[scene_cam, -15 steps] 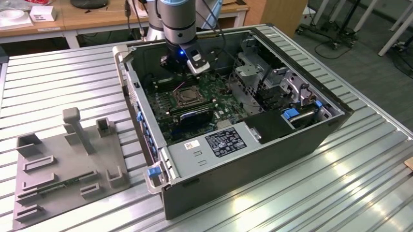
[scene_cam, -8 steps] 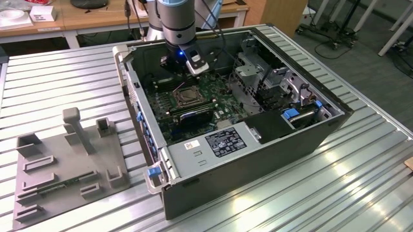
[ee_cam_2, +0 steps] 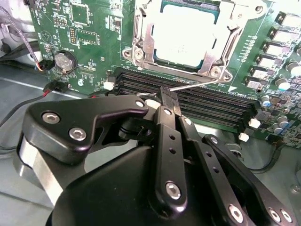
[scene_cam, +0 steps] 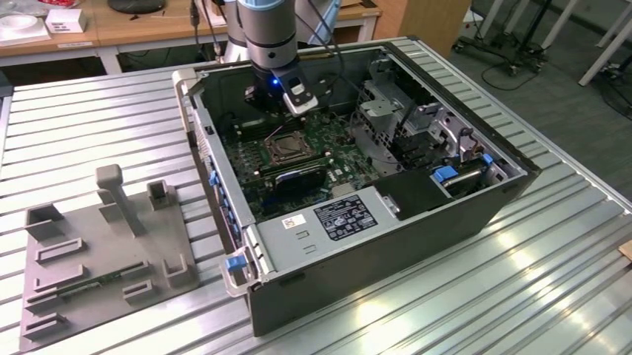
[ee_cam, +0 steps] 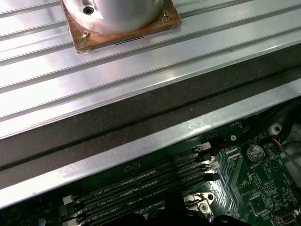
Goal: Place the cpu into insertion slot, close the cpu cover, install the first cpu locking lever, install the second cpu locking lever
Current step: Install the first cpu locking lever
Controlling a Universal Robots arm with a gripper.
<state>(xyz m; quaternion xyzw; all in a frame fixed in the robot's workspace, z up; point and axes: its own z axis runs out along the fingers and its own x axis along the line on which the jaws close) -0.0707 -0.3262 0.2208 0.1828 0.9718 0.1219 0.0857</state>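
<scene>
In the second wrist view the pale cpu lies in the insertion slot, and the silvery cpu cover lies flat around it. A thin metal locking lever rises from the slot's corner, over the black memory slots. My gripper has its black fingers pressed together on the lever's free end. In the exterior view the gripper hangs inside the open computer case, just behind the insertion slot on the green motherboard.
The case walls close in on the board. A metal drive cage and cables stand at the exterior view's right. A grey fixture plate lies on the ribbed table at the left. The arm's base shows in the first wrist view.
</scene>
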